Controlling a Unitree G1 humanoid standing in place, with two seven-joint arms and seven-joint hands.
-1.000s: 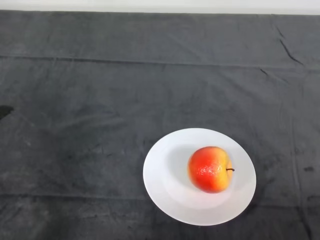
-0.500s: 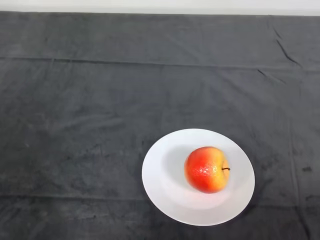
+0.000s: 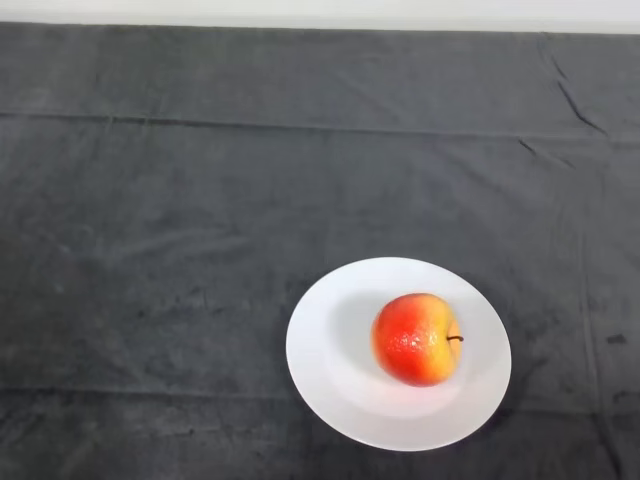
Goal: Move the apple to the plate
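Note:
A red and yellow apple (image 3: 416,339) lies on its side on a white round plate (image 3: 330,365), its dark stem pointing right. The plate sits on the dark cloth toward the lower right of the head view. No part of the robot shows.
The dark cloth (image 3: 200,200) covers the whole table, with creases running across it and a fold near the far right corner. A pale strip (image 3: 320,10) marks the table's far edge along the top.
A dark tip at the left edge one second ago has left the view. The apple and plate stay where they were.

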